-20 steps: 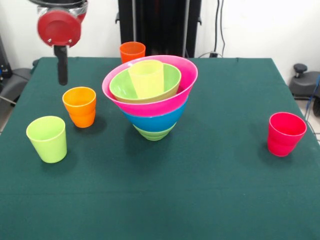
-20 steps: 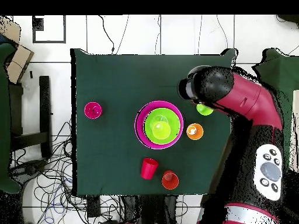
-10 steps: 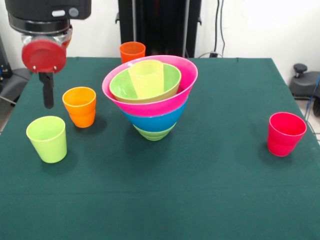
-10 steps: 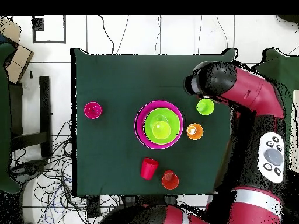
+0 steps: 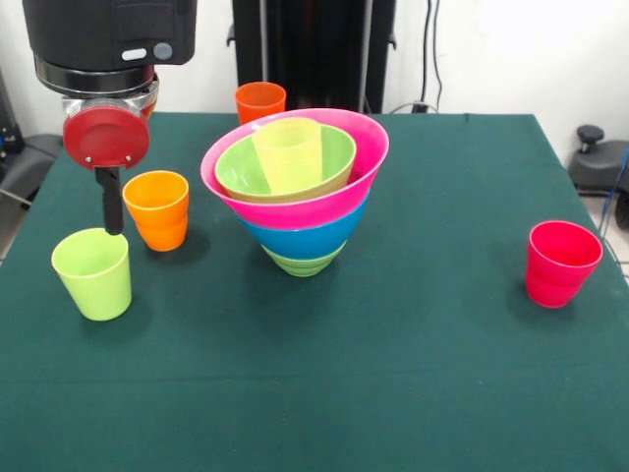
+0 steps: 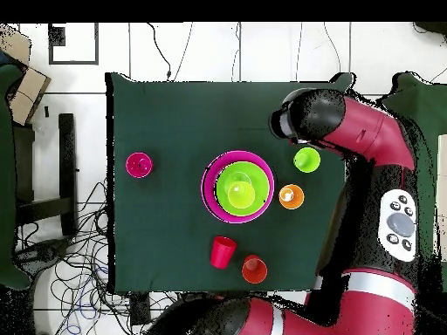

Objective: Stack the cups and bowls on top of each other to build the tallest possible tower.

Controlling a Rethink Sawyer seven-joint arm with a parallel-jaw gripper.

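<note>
The tower (image 5: 298, 192) stands upright mid-desk: a small light green bowl (image 5: 304, 262) at the bottom, a blue bowl (image 5: 305, 239) nested on it, then the wide pink bowl (image 5: 295, 165), with a light green bowl (image 5: 236, 165) inside that and a pale yellow cup (image 5: 288, 152) sitting in the middle — each layer flaring wider upward. My lime green cup (image 5: 93, 272) stands upright, mouth up, with an orange cup (image 5: 157, 209) just beside it, apart. A second orange cup (image 5: 260, 101) stands behind the tower. A red cup (image 5: 560, 263) stands alone, well apart on the other side. From above, another red cup (image 6: 223, 251) lies tipped on its side — near the orange one (image 6: 254, 269).
</note>
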